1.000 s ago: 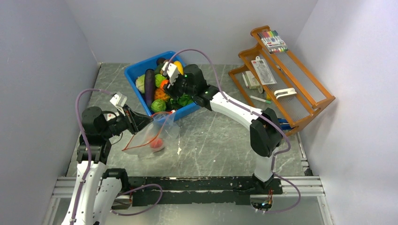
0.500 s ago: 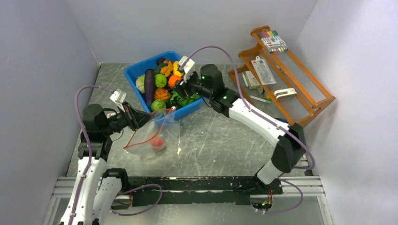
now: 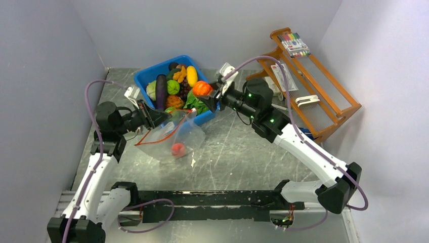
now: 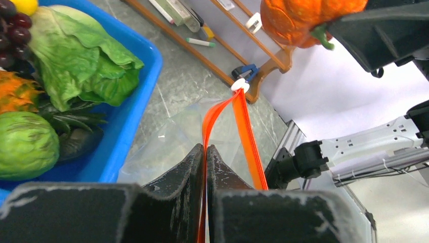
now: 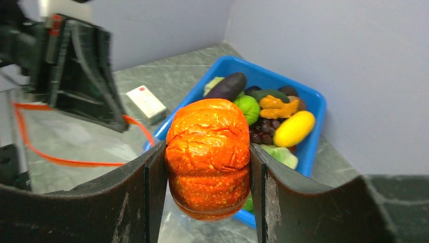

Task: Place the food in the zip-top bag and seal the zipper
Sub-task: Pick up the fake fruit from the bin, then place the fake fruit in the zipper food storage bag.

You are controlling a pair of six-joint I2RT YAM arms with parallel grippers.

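My left gripper [image 4: 205, 149] is shut on one side of the red-orange zipper [image 4: 243, 121], holding the clear zip-top bag [image 3: 179, 136] up by its mouth just in front of the blue bin [image 3: 146, 76]. The bag's mouth gapes. A red piece of food [image 3: 177, 149] lies inside the bag. My right gripper [image 5: 207, 152] is shut on an orange toy pumpkin [image 5: 208, 157], held in the air [image 3: 202, 88] above the bin's near right corner, beside the bag's mouth. More food fills the bin: purple eggplant [image 3: 161, 91], yellow piece [image 3: 191, 76], green ball [image 3: 173, 87], lettuce [image 4: 81, 55].
A wooden rack [image 3: 324, 101] with markers and small items stands at the right rear. A small white card [image 5: 146, 101] lies on the table near the bin. Grey walls close in on the left, rear and right.
My right gripper has lifted the pumpkin out of the bin and swung to the right. My left gripper has carried the bag's mouth up and toward the bin.
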